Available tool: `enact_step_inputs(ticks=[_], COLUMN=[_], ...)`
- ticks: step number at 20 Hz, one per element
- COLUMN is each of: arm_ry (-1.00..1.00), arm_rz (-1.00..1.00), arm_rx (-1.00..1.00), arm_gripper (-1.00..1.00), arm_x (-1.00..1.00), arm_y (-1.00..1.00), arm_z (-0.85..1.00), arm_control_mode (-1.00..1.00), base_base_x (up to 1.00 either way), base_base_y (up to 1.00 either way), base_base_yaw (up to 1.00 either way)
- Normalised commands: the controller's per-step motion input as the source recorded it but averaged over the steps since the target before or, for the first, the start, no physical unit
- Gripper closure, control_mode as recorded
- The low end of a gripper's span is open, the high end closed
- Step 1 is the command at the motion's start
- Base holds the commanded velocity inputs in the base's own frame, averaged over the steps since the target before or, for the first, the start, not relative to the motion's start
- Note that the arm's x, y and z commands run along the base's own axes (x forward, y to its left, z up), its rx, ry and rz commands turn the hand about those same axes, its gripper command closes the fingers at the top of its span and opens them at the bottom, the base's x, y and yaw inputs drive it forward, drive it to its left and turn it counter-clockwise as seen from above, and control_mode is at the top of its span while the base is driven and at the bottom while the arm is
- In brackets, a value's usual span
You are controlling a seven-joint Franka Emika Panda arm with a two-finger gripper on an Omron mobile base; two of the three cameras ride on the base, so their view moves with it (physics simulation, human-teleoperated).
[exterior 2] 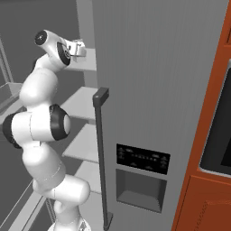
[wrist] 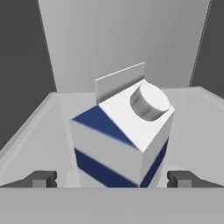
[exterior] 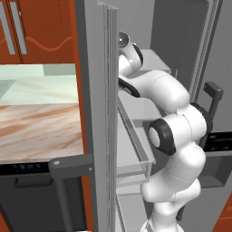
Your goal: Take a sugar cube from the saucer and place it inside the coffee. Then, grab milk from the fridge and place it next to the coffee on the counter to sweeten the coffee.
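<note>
The milk (wrist: pixel 124 131), a white gable-top carton with dark blue bands and a grey round cap, stands upright on a pale grey shelf of the fridge (wrist: pixel 39 131). My gripper (wrist: pixel 111 178) is open, one of its fingertips (wrist: pixel 41 178) on each side of the carton's lower part and apart from it. In the base views the white arm reaches into the open fridge (exterior: pixel 106 113) past a door bin (exterior: pixel 136 145). The marbled counter (exterior: pixel 36 127) lies to the left. The saucer, the sugar cube and the coffee are out of view.
The fridge's closed right door (exterior 2: pixel 158 81) with its dark bar handle (exterior 2: pixel 100 149) and dispenser panel (exterior 2: pixel 142 180) stands close beside the arm. White shelves (exterior 2: pixel 83 103) step down behind it. Red-brown cabinets (exterior: pixel 41 27) hang over the counter, with a dark appliance (exterior: pixel 27 195) below.
</note>
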Motion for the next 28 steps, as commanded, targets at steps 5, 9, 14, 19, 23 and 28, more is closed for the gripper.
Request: enact_step_inputs(ticks=[5,9,14,19,23,28], arm_ry=[0.00,0.00,0.00,0.00,0.00,0.00], arm_rz=[-0.02,-0.01,-0.01,0.00,0.00,0.00], arm_rx=[0.00,0.00,0.00,0.00,0.00,0.00], arm_gripper=[-1.00,-1.00,-1.00,-1.00,-1.00,1.00], arm_x=[0.20,0.16,0.17,0.14,0.13,0.03], arm_y=[0.00,0.00,0.00,0.00,0.00,0.00], arm_z=[0.00,0.00,0.00,0.00,0.00,0.00], arm_control_mode=[-1.00,-1.00,-1.00,-1.00,-1.00,-1.00], base_base_x=[0.00,0.00,0.00,0.00,0.00,0.00], base_base_y=[0.00,0.00,0.00,0.00,0.00,0.00], base_base_yaw=[0.00,0.00,0.00,0.00,0.00,0.00])
